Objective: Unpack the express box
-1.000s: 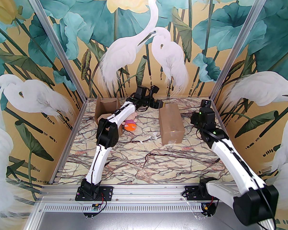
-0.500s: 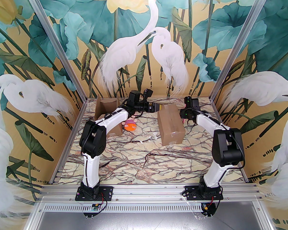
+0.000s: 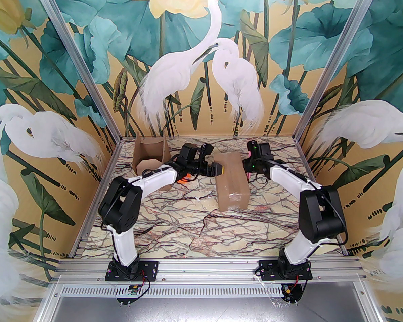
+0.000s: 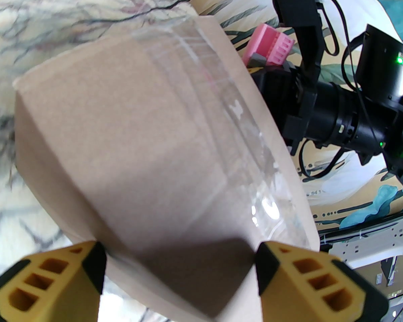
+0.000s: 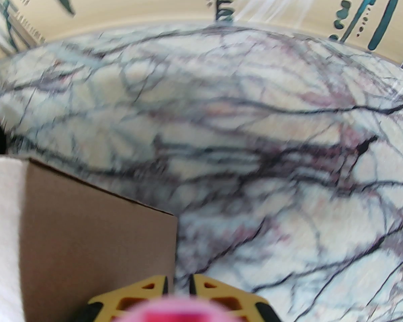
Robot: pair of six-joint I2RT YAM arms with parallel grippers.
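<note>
**Item:** oblong brown cardboard express box [image 3: 231, 179], sealed with clear tape [image 4: 228, 112], lying on the veined marble table [image 3: 201, 223].
**Left gripper** [image 4: 178, 270]: jaws spread wide, clamped across the box's far left end.
**Right gripper** [image 5: 179, 288]: just right of the box's far end, pinched on a pink ribbed plastic tool [image 4: 268, 49], seemingly a cutter.
**Step:** bracing for the cut; seal intact.
**Next:** tool edge onto the tape seam, drawn lengthwise, box held steady.
</note>
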